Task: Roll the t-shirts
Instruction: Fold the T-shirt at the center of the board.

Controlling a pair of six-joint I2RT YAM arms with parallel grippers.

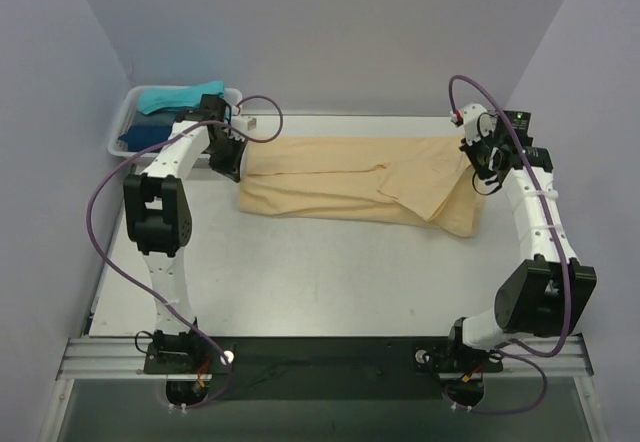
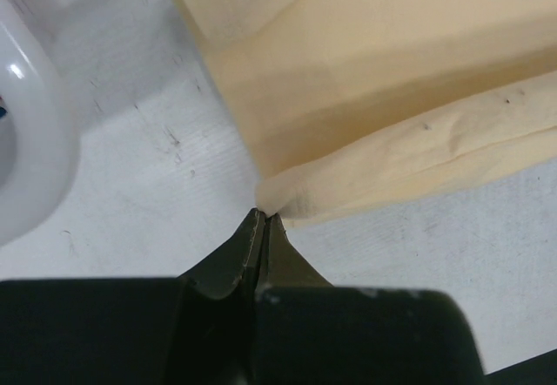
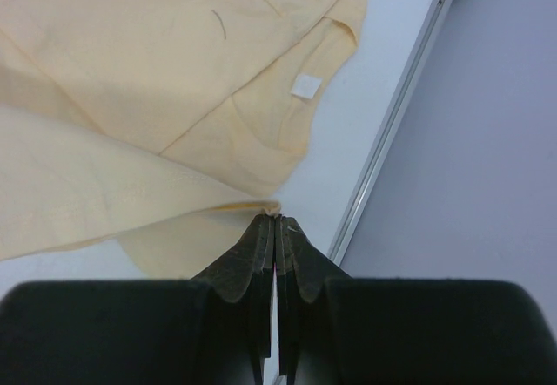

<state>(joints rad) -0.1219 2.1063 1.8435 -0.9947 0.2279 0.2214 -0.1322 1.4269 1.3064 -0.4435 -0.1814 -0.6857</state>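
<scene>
Left fingers [image 1: 228,157] and right fingers [image 1: 485,167] are sitting at opposite ends of the tan shirt [image 1: 340,187], which is lying folded into a long band across the table [image 1: 330,272], centre frame. A teal shirt [image 1: 180,97] is waiting in the basket [image 1: 118,137], upper left.

Left wrist view: fingers are pressing together, seemingly pinching the band's corner, mid-frame.

Right wrist view: fingers are likewise closing on the hem, lower centre.

Rolling itself is not yet showing; every shirt is remaining.
</scene>
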